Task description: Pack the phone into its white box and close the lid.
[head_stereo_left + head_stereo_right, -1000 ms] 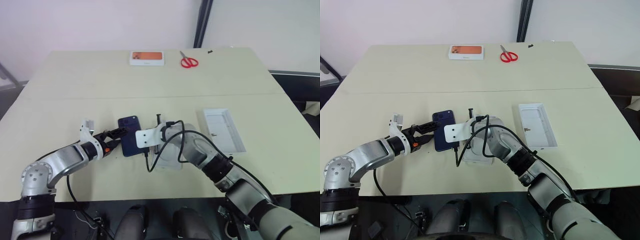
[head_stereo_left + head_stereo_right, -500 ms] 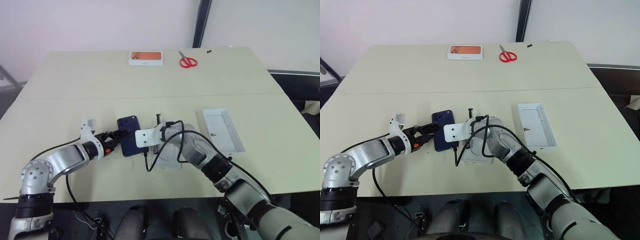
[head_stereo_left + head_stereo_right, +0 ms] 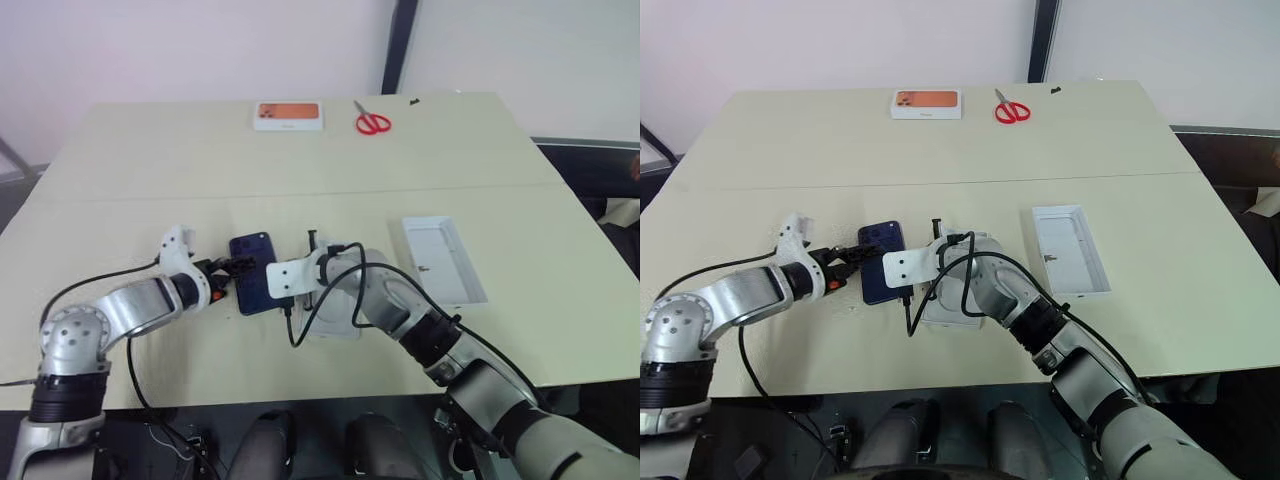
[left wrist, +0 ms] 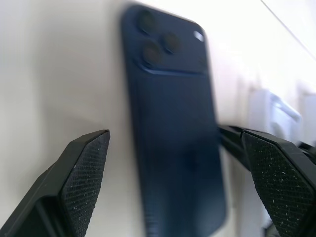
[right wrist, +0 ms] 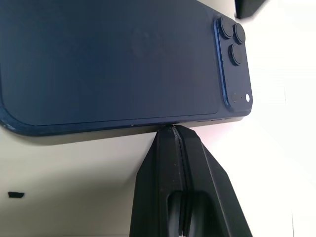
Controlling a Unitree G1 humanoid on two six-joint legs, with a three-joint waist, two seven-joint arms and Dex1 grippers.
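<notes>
One phone back-up on one table, left gripper spread wide astride it, right gripper pinched together touching its edge, one lid at three o'clock, one scissors at twelve.

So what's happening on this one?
A robot is working on a dark blue phone that lies back-up on the table. Its left pincer is open, one finger on each side of the phone, not gripping it. The right pincer is shut, its tips at the phone's long edge. The white box sits under the right arm, and the lid lies open side up further right. The phone is not yet packed.
</notes>
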